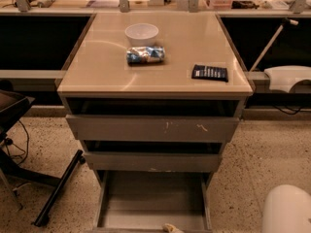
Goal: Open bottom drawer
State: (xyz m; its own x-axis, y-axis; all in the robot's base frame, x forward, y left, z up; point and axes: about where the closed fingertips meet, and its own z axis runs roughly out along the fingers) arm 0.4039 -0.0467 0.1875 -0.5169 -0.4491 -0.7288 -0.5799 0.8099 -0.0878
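the bottom drawer [153, 203] is at 6 o'clock in the picture, under the two other grey drawers. it stands far out from the cabinet, so its shallow grey tray shows from above, with both side walls in view. its front panel lies at the lower edge of the picture and is almost cut off.

the gripper [172, 228] shows only as a small pale tip at 6 o'clock, at the front edge of the bottom drawer. how wide it stands, and if it has hold of something, cannot be told. a white rounded part of the arm [286, 210] is at 5 o'clock, over the speckled floor [262, 154].

above the tray, the middle drawer [153, 161] is a little out, and the top drawer [153, 128], with pale scratch marks, is out less.

on the beige cabinet top [97, 67], a white bowl [142, 34] sits at 12 o'clock. a blue and white packet [146, 55] lies just in front of it. a flat black packet [210, 73] lies toward 2 o'clock, apart from both.

black chair legs [58, 188] are at 8 o'clock.
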